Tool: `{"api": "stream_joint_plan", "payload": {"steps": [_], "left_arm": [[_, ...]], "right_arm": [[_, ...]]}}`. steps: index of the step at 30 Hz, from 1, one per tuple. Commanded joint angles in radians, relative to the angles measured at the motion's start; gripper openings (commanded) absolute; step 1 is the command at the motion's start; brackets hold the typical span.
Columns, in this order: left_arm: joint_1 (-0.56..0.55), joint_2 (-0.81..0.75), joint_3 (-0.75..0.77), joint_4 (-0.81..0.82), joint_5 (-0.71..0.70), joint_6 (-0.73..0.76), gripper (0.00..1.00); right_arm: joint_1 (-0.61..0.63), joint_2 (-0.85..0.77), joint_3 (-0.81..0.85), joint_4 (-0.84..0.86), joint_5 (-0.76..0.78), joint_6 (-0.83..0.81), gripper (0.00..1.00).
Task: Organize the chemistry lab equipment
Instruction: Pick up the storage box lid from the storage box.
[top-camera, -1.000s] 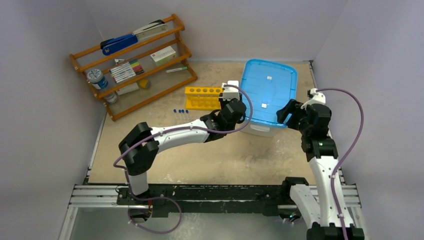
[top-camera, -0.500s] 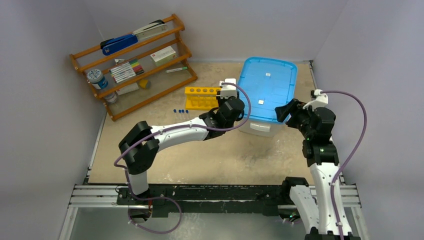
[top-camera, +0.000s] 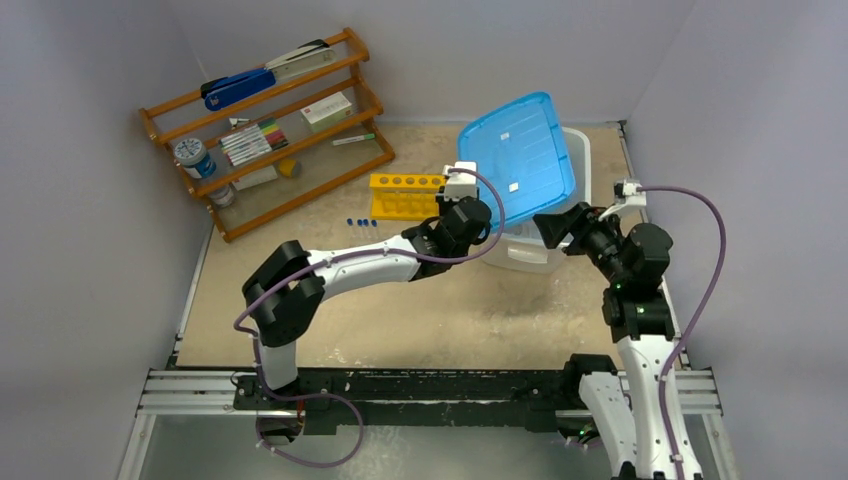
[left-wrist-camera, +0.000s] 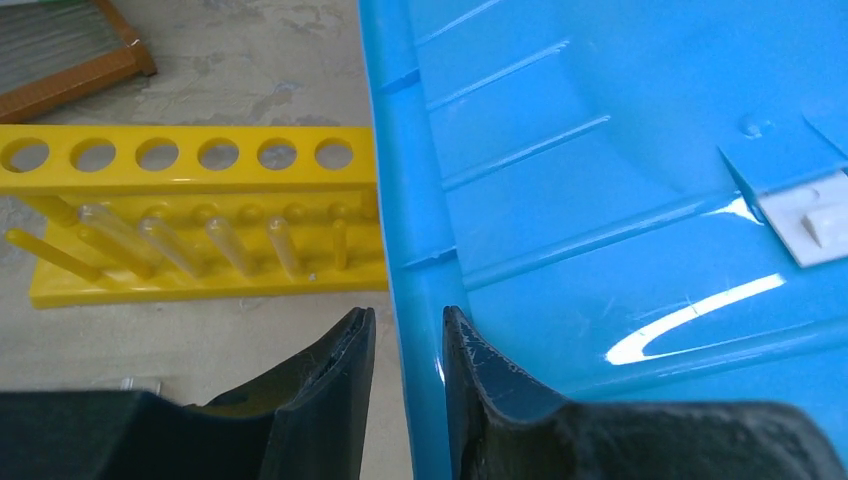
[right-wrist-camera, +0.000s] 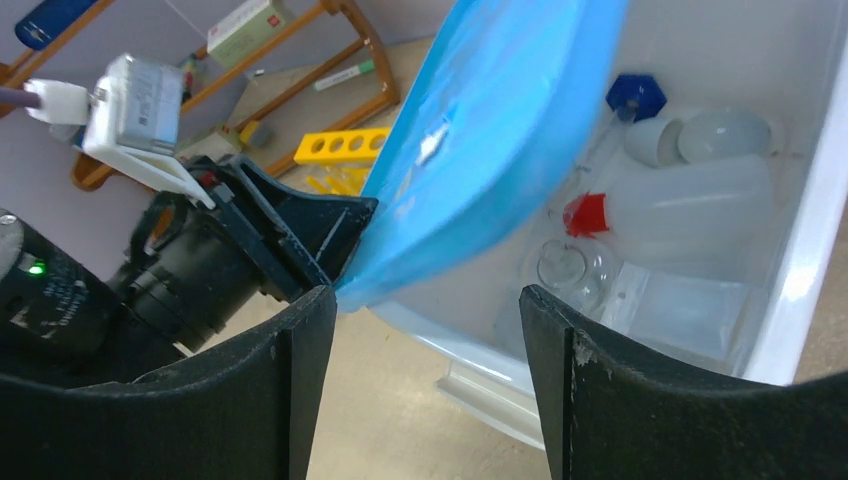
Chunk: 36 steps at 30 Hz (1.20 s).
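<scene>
Blue translucent plastic lid (top-camera: 518, 155) stands tilted over the white plastic storage bin (top-camera: 522, 252), its far edge high and its near left edge low, so the bin's right side is uncovered. The left tool (left-wrist-camera: 405, 320) is closing on that low left rim, one finger on each face of the plastic (the left wrist view shows the rim between the pads, with a gap still at the left finger). The right tool (right-wrist-camera: 425, 295) hangs at the bin's near side with its jaws spread wide and the lid's lowest corner between its fingertips, against the left finger.

Inside the bin lies the white squeeze bottle with the red nozzle (right-wrist-camera: 690, 205) on its side, nozzle pointing left. Just in front of the nozzle sits a small clear glass flask (right-wrist-camera: 565, 268), and beside that a clear plastic tray (right-wrist-camera: 680, 310). A blue hexagonal cap (right-wrist-camera: 635, 95) shows near the back wall.

The yellow six-hole rack (top-camera: 403, 192) stands on the sandy desk (top-camera: 400, 310) left of the bin, just beyond the left tool. A row of small blue-capped tubes (top-camera: 362, 222) lies near its left end. The wooden shelf (top-camera: 270, 130) sits in the far left corner.
</scene>
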<state>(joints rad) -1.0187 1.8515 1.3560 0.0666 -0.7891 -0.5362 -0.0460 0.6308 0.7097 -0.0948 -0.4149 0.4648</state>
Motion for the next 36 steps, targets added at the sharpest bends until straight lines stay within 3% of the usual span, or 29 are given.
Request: {"api": "stream_joint_plan", "payload": {"steps": [1,8,14,25,31,36], "left_arm": [[-0.018,0.015,0.004,0.042,0.054,0.047,0.27],[-0.019,0.055,0.044,0.045,0.029,0.146,0.16],[-0.024,0.055,0.041,0.063,0.028,0.189,0.0],[-0.03,0.041,0.024,0.083,0.003,0.22,0.0],[-0.046,0.026,0.004,0.111,0.005,0.243,0.0],[-0.056,0.018,-0.001,0.124,0.01,0.254,0.0]], "right_arm": [[0.003,0.021,-0.03,0.084,-0.054,0.012,0.7],[0.003,0.072,-0.031,0.125,-0.039,0.012,0.69],[0.002,0.085,-0.026,0.173,0.012,0.026,0.69],[0.003,0.049,0.022,0.189,0.042,0.029,0.73],[0.003,0.147,0.088,0.15,0.074,0.017,0.78],[0.003,0.186,0.063,0.222,0.058,0.052,0.73]]}}
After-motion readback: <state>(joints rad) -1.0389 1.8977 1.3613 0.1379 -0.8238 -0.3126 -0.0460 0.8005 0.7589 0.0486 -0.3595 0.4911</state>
